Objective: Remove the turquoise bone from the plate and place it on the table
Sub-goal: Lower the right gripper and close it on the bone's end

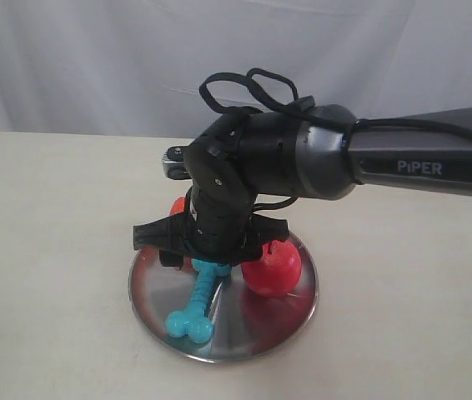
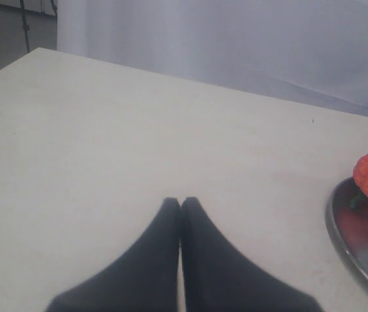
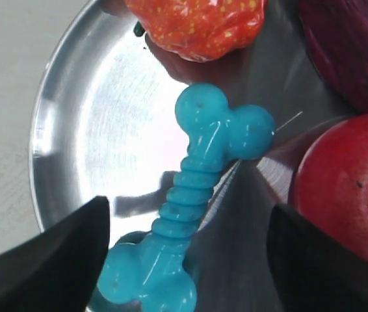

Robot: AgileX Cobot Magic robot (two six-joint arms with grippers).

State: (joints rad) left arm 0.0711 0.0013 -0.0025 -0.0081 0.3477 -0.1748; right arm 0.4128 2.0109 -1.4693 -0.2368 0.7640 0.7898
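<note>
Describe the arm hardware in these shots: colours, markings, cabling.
Right arm: dark grey tubular link with white PiPER lettering, black wrist housing, black cables looped above the wrist, small silver module beside it. Right gripper: matte black, wedge-shaped fingers. Left gripper: black, tapering to narrow tips; its arm is out of view.

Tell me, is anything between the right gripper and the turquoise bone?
Nothing visible. The open right gripper is over the bone, a finger on each side; the apple sits beside one finger, not between.
</note>
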